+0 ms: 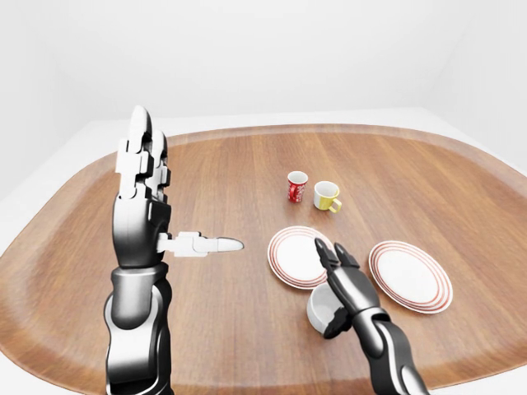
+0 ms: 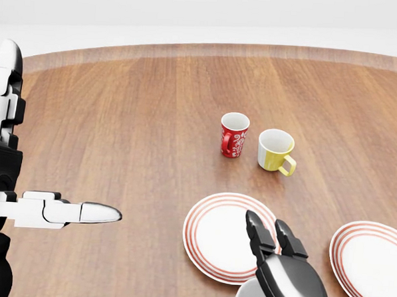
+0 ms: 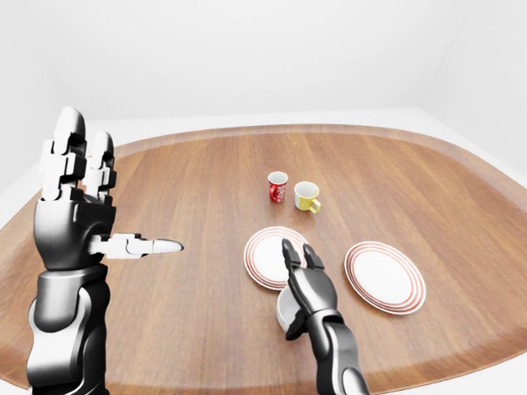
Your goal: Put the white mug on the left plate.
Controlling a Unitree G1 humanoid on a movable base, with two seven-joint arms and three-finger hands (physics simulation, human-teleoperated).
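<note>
Three mugs are sitting on the wooden table [image 1: 214,177], and the white mug [image 1: 321,309] is the one nearest the bottom of the left-eye view, standing upright just below the left plate [image 1: 295,255] and partly covered by the right hand [image 1: 344,284]. That hand is reaching over the mug's right side with its fingers [image 1: 328,257] extended and spread toward the plate, the thumb hanging down by the mug's wall; the fingers are not wrapping it, though whether they are touching the rim is hard to tell from here. The left hand [image 1: 144,202] is standing raised and well apart at the left, fingers straight up, thumb pointing right, holding nothing.

The red patterned mug [image 2: 234,134] and the yellow mug [image 2: 275,150] are standing side by side higher on the table, and the right plate [image 1: 410,275] is lying to the right.

Judging by its look, the white mug is probably a rigid, glazed ceramic: light enough for one hand, but slick and chippable. A hold around the body, thumb opposing the two fingers below the rim, seems safer than pinching the lip. No handle is showing, so it may be hidden behind the hand.
</note>
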